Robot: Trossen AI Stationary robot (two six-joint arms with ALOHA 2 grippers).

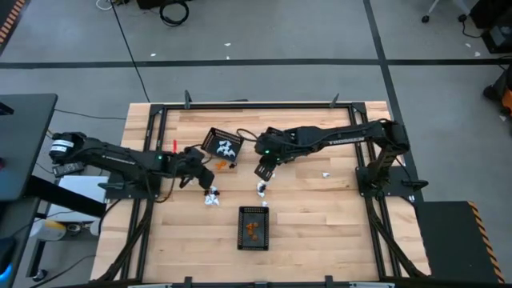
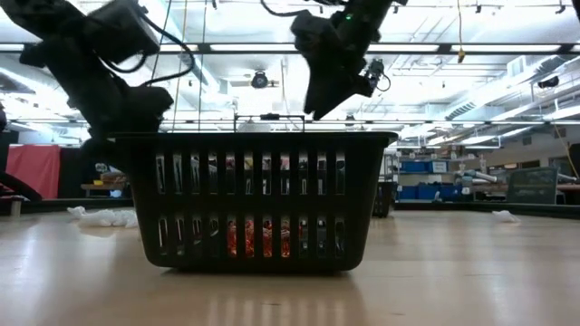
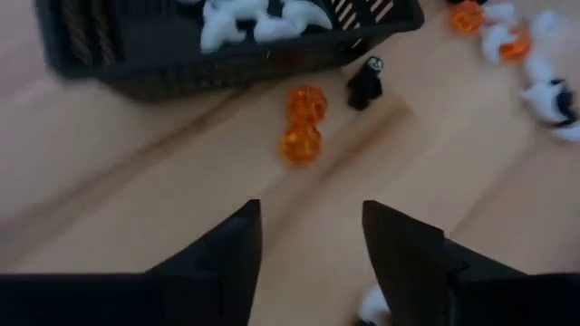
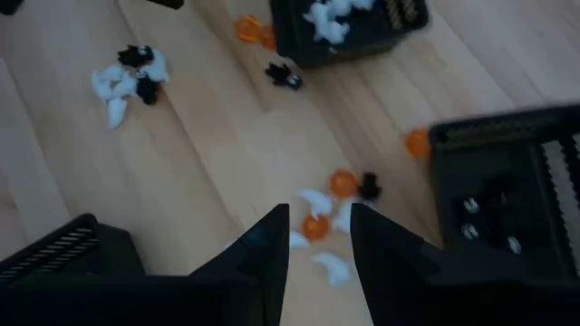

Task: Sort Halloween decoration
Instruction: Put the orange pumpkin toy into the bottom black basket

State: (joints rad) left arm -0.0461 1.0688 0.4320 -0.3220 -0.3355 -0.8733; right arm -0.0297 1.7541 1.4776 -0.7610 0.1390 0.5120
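Observation:
The Halloween decoration lies as tiny orange, white and black trinkets on the wooden table. Two orange trinkets (image 3: pixel 302 127) and a black one (image 3: pixel 366 81) lie just beside a black mesh basket (image 1: pixel 224 144) that holds white ones. My left gripper (image 3: pixel 313 213) hovers open above bare wood just short of them. My right gripper (image 4: pixel 319 213) stands open with a narrow gap, above a small pile (image 4: pixel 331 217) of orange, white and black trinkets. Another pile (image 1: pixel 212 197) of white and black ones lies toward the near left.
A basket (image 1: pixel 254 226) with orange trinkets stands near the front edge and fills the low view (image 2: pixel 258 199). A third basket (image 4: pixel 507 181), holding dark pieces, is beside my right gripper. A lone white trinket (image 1: pixel 326 174) lies to the right. A black frame (image 1: pixel 256 105) edges the table.

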